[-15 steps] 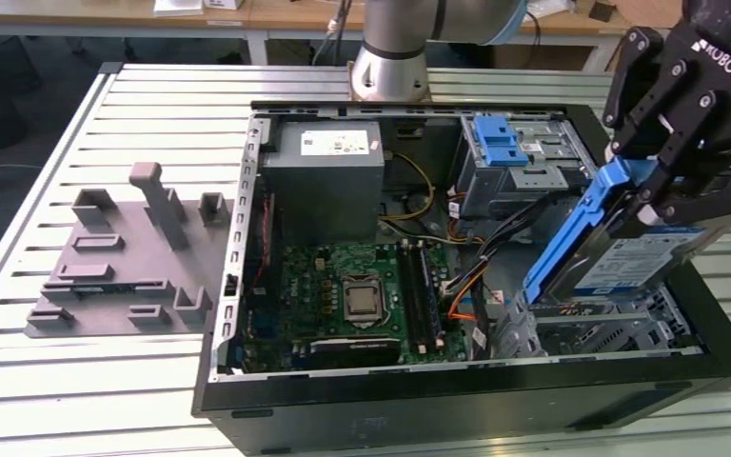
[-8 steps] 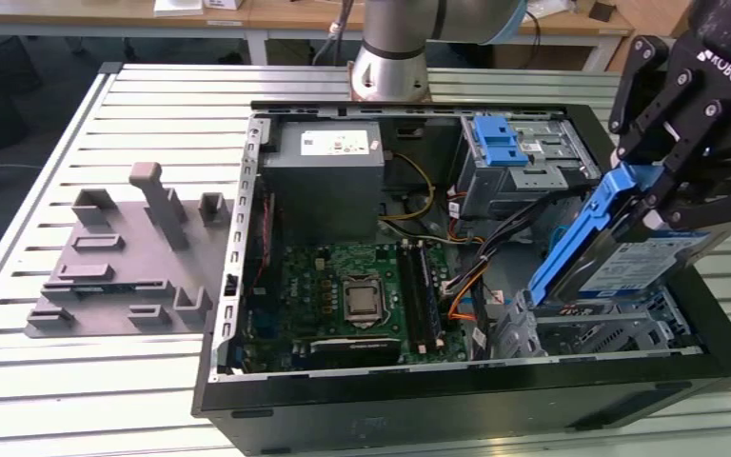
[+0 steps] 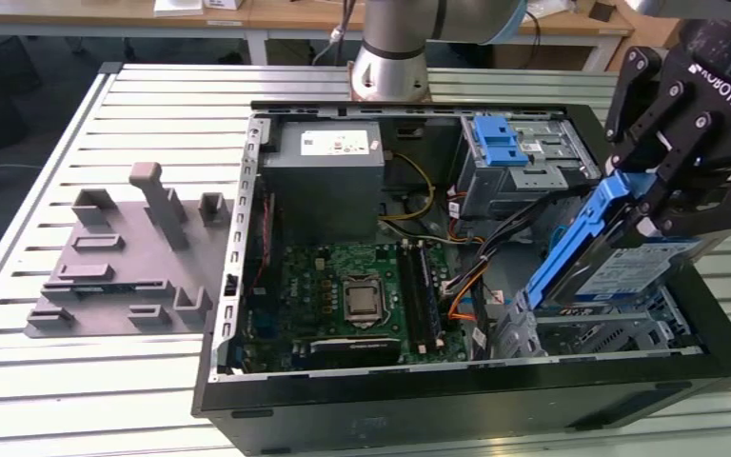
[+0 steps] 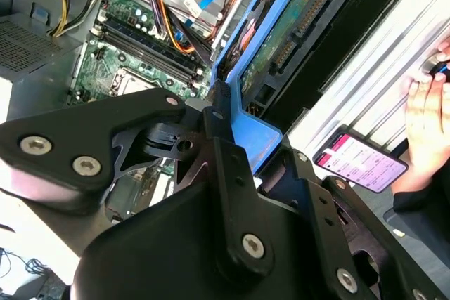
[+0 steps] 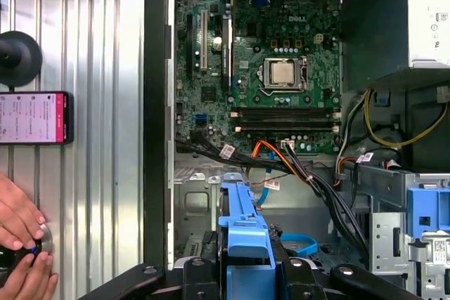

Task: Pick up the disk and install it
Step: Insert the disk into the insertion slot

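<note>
Claw (image 3: 651, 205) closed down on the disk (image 3: 620, 271), gripping it by one narrow end where the blue side rail wraps round. In the second wrist view the claw (image 4: 218, 121) pinches that blue rail, and the disk's (image 4: 295, 26) green circuit-board underside faces the camera.

Disk position: held clear, steeply tilted, lower end dipping into the open computer case (image 3: 467, 400) at the exterior view's right. It hangs just above the bare metal bay (image 3: 594, 333) in that corner. I cannot tell whether its lower edge touches the bay.

Progress, my reading: pick-up done, since the disk is off the surface (image 3: 87, 381) and carried by the claw. Installation not done; the disk is not seated flat in any bay.

Surroundings: bundled cables (image 3: 493, 257) run just beside the disk. A grey cage (image 3: 531, 167) with a blue latch (image 3: 503, 141) sits beyond it, the motherboard (image 3: 353, 295) lies mid-case, and the grey power supply (image 3: 327, 181) sits at the back. A grey moulded fixture (image 3: 125, 257) lies on the surface outside the case. In the first wrist view a phone (image 5: 35, 117) lies on the surface, with a person's hand (image 5: 21, 244) near it.

Labels: white-and-blue label on the disk, white sticker on the power supply, small tags on the cables. Print noted as present only, not transcribed.
</note>
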`<state>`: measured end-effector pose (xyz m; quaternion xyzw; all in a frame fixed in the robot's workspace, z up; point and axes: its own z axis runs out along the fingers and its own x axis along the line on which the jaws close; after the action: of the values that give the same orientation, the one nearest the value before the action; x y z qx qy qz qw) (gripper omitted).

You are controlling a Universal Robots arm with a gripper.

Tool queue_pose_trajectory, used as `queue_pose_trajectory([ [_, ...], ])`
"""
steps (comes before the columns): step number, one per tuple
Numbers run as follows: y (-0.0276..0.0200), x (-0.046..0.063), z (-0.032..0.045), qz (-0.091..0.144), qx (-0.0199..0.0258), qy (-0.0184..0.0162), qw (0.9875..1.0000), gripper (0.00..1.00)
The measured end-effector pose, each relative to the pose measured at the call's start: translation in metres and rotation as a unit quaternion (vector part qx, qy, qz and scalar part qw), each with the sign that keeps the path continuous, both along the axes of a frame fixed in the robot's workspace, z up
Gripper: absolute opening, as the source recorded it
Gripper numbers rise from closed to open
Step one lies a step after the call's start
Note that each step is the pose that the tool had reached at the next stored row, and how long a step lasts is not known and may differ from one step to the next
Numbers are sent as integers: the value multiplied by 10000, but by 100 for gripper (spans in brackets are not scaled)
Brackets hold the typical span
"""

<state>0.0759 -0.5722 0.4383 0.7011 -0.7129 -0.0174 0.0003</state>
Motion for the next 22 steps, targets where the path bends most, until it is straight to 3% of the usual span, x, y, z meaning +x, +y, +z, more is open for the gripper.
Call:
queue_pose_trajectory([
  [4, 0, 4, -28, 0, 20, 0, 10000, 36],
  [22, -23, 7, -188, 0, 31, 0, 10000, 36],
])
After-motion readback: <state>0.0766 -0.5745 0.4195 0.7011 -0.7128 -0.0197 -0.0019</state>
